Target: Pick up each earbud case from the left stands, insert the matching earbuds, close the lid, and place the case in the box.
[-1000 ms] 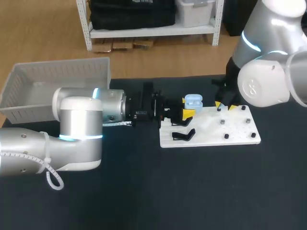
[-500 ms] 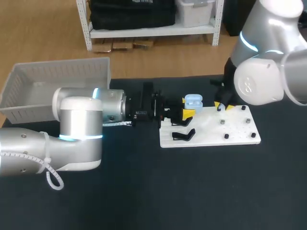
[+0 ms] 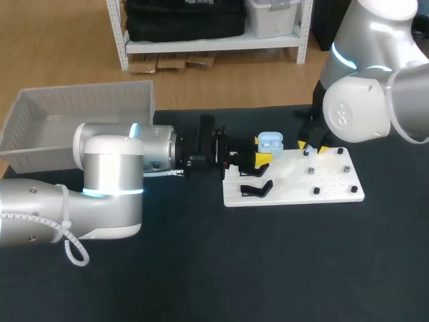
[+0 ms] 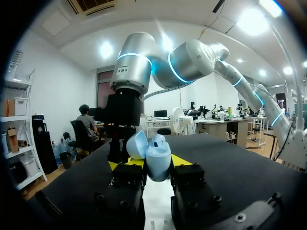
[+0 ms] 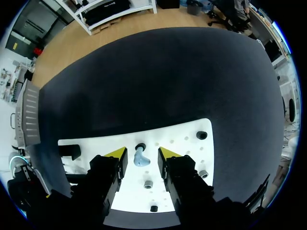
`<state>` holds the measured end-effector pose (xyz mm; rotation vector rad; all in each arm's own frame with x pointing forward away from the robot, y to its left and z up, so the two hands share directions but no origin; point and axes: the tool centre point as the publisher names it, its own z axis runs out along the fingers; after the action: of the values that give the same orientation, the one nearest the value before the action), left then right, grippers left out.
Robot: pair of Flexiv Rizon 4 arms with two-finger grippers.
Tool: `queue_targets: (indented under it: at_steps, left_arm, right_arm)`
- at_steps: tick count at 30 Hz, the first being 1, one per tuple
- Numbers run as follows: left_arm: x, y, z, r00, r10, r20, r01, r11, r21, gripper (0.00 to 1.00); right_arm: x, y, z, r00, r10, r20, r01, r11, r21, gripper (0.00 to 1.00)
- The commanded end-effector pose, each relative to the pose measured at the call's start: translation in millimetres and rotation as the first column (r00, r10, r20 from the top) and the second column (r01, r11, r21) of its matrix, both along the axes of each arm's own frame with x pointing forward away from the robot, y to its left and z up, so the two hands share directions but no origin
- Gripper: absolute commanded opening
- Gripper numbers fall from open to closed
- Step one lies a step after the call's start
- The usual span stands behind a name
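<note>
A light blue earbud case (image 3: 270, 141) with its lid raised is held over the left end of the white board (image 3: 295, 184); my left gripper (image 3: 259, 159) is shut on it. The left wrist view shows the case (image 4: 157, 159) clamped between the two yellow-tipped fingers (image 4: 183, 160), lid tilted back. My right gripper (image 3: 312, 148) hangs over the board's far edge, to the right of the case. In the right wrist view its jaws (image 5: 142, 153) stand open around a small light blue earbud (image 5: 139, 157) that sits on the board (image 5: 182, 134) beside a black peg (image 5: 140, 146), with gaps on both sides.
A black stand (image 3: 257, 189) sits on the board's left part, near the front edge. Several small black pegs (image 3: 313, 171) dot the board's right half. A white basket (image 3: 80, 111) stands at the table's back left.
My right arm has shifted slightly to the left above the board. The left arm and the case have kept still.
</note>
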<state>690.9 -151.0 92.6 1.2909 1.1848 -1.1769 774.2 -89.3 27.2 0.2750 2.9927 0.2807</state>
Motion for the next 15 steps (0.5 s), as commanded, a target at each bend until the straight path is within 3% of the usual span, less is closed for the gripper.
queue_targets:
  at_steps: [1,15]
  left_arm:
    - [-1.7,-0.2,-0.7,1.000,0.007,0.004,-0.007,1.000,-0.003,0.00]
    - [-1.7,-0.2,-0.7,1.000,0.007,0.004,-0.007,1.000,-0.003,0.00]
  right_arm:
    - [-1.7,-0.5,0.8,1.000,-0.006,0.002,0.006,1.000,-0.003,0.41]
    - [-0.9,-0.6,1.7,0.997,-0.079,-0.006,0.079,0.997,-0.004,0.31]
